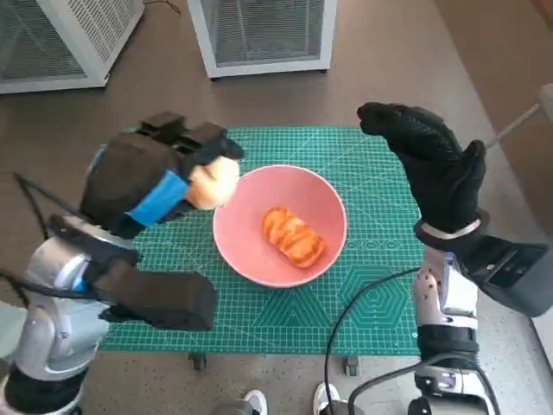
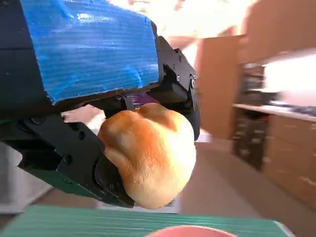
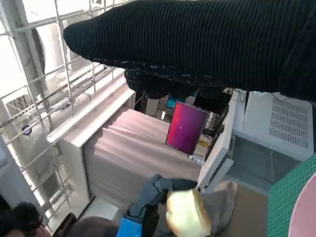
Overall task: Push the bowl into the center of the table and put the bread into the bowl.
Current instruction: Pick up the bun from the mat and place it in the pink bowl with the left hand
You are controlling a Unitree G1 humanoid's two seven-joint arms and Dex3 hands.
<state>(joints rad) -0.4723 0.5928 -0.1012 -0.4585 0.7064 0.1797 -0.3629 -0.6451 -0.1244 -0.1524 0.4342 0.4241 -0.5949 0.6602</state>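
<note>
The left hand (image 1: 151, 186) grips a pale golden bread roll (image 1: 213, 183), its black fingers (image 2: 74, 163) wrapped around the bun on both sides. The roll hangs just over the left rim of the pink bowl (image 1: 251, 246), above the green cutting mat (image 1: 363, 285) that covers the surface. The bowl sits near the middle of the mat and already has an orange, striped pastry (image 1: 294, 236) lying inside it. The right hand (image 1: 432, 164), in its black knitted glove, is raised beside the bowl's right side with fingers spread apart, holding nothing and touching nothing. Two white slatted units (image 1: 263, 30) stand on the brown floor beyond the surface. In the right wrist view a magenta panel (image 3: 185, 127) shows in the background.
</note>
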